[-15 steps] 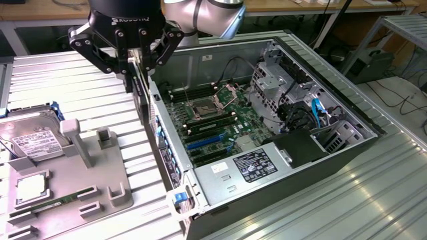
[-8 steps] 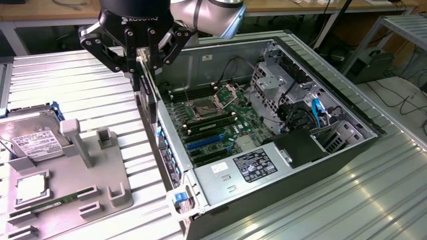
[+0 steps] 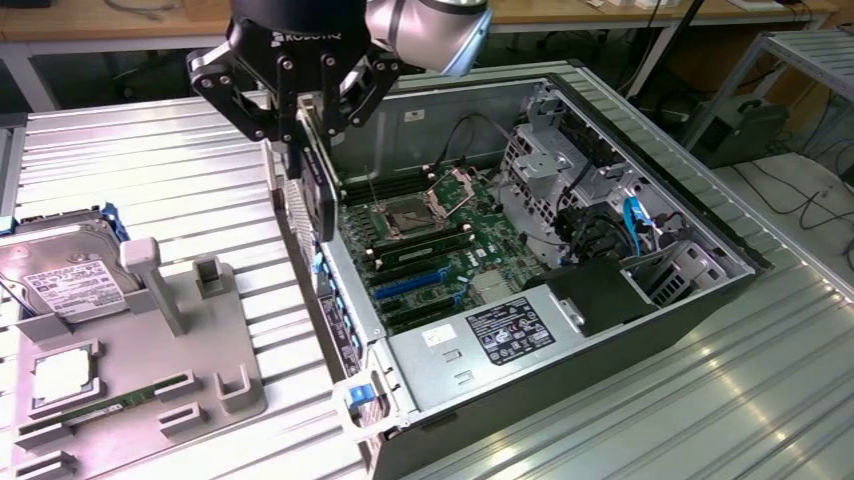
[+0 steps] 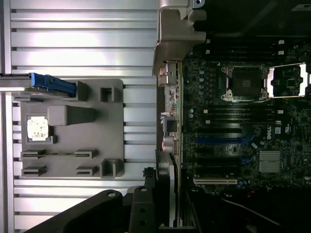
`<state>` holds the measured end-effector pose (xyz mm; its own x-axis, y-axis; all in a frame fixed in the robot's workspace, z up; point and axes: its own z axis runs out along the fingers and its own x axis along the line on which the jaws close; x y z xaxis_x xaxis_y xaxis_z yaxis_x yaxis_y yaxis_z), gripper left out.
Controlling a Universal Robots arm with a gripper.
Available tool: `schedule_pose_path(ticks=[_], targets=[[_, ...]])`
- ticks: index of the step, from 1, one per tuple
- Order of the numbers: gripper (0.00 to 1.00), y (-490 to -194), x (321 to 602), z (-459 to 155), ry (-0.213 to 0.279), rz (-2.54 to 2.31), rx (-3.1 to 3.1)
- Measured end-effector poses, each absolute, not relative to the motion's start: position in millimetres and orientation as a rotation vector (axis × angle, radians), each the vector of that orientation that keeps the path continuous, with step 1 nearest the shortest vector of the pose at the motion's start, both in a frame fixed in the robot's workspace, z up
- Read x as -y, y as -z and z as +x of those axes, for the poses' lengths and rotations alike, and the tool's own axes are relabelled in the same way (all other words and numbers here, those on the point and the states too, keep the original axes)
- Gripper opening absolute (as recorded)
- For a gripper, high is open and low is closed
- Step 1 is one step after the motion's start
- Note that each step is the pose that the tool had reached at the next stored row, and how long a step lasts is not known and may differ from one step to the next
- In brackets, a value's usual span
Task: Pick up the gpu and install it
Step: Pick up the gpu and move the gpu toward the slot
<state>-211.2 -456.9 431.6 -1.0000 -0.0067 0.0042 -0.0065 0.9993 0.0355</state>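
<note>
Tool (image 3: 304, 135) is closed on the gpu (image 3: 316, 195), gripping its upper edge so the card hangs on edge, thin side towards the exterior camera. The gpu sits over the open case (image 3: 667, 300), at the wall on the exterior view's left, above the motherboard (image 3: 447, 245) and not seated in the blue slots (image 3: 407, 285). In the wrist view the gpu (image 4: 166, 177) runs along that same wall beside the board. On the bench (image 3: 160, 170), well apart from the case, a grey holder (image 3: 200, 370) carries a hard drive (image 3: 54, 270) and a memory stick (image 3: 94, 408).
</note>
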Motion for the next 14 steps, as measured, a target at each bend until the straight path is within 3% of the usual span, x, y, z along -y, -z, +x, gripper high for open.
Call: schedule_pose_path(ticks=[14], targets=[[0.28,-432,457,-185,0.056,0.01,3.137]])
